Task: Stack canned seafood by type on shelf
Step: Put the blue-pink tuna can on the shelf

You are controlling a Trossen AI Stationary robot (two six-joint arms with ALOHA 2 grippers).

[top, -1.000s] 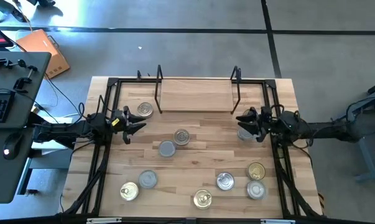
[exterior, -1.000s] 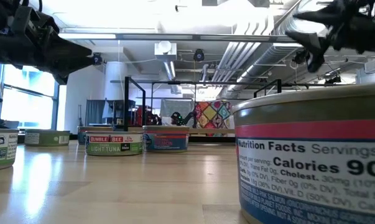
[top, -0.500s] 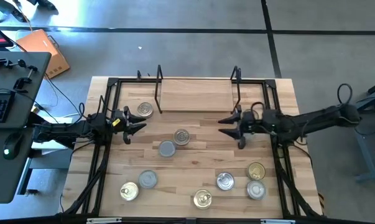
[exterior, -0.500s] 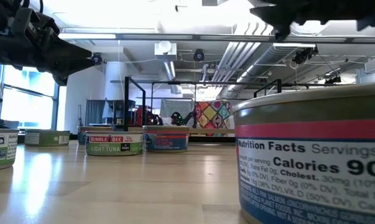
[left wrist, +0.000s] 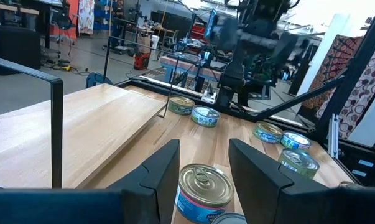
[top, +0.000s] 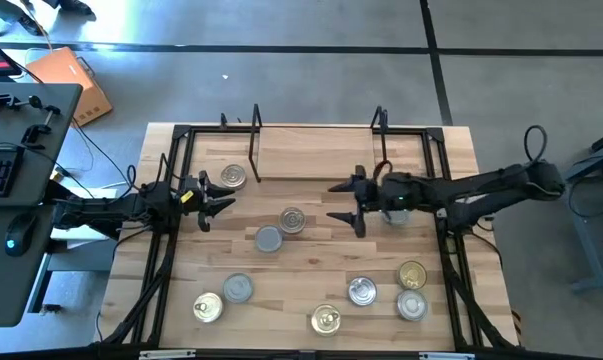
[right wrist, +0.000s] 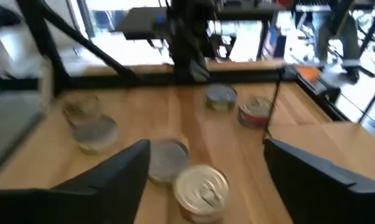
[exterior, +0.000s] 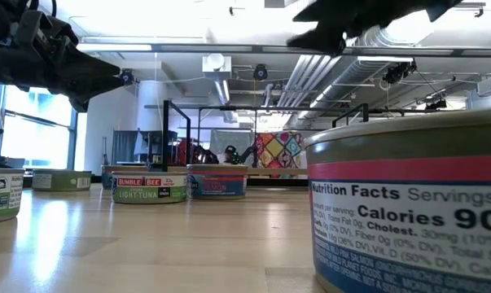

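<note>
Right gripper (top: 347, 205) was held wide open and empty above the table, just beside the gold can (top: 292, 220) near the bare shelf (top: 316, 150), and a drop and squeeze seemed needed next.

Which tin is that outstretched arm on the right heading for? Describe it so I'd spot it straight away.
It seems to be the gold-lidded can. Start at the light-wood shelf along the table's far edge, then come toward the table's middle, where two cans sit touching. It is the shiny one with a pull tab, nearest the open right tool; its neighbour, the grey-lidded can, has a dull flat top.
</note>
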